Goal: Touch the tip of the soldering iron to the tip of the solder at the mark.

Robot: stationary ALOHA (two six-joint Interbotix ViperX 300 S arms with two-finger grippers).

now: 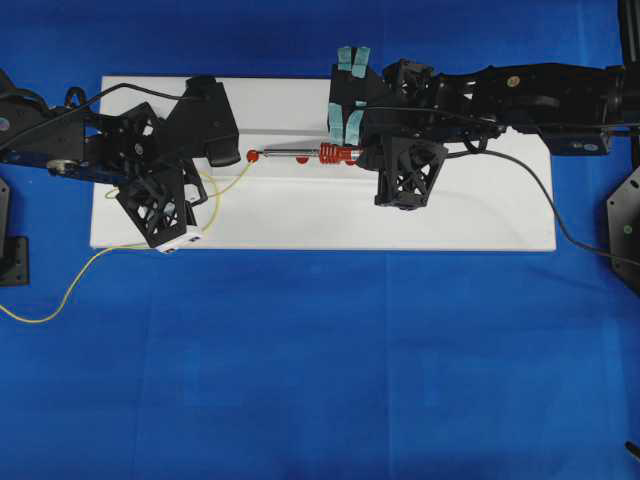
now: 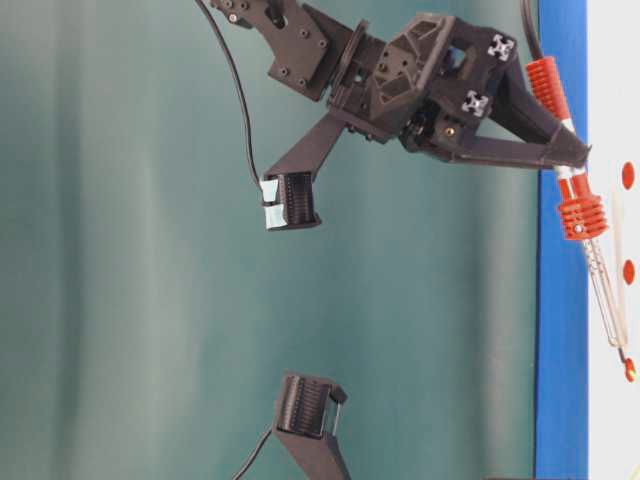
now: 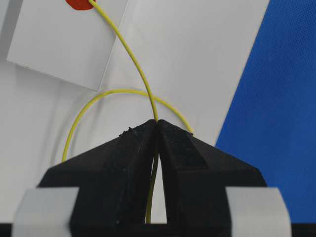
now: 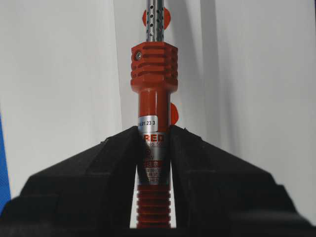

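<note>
- My left gripper (image 3: pixel 157 121) is pressed together on the solder (image 3: pixel 129 54), pinching the thin yellow wire right at the meeting point of the two fingers.
- From that pinch the wire runs up and away over the white board (image 1: pixel 480 215) to a red mark (image 3: pixel 79 4), and its end lies on or right at the mark's edge.
- A second loop of the same wire curves out behind my fingers to the left and right; from overhead the rest of it trails off the board's left edge onto the blue table (image 1: pixel 320 370).
- My right gripper (image 4: pixel 154 129) is clamped on the soldering iron (image 4: pixel 153 106), gripping the red handle just behind the ribbed collar.
- From overhead the iron lies along the board, collar near my right gripper, silver shaft pointing left toward the red mark (image 1: pixel 253 155).
- Its tip ends near that mark; I cannot tell whether it touches the wire.
- In the table-level view the iron (image 2: pixel 583 215) slants down to the board, its point (image 2: pixel 623 352) just short of a red dot (image 2: pixel 630 371).
- Other red dots sit on the board beside the shaft.
</note>
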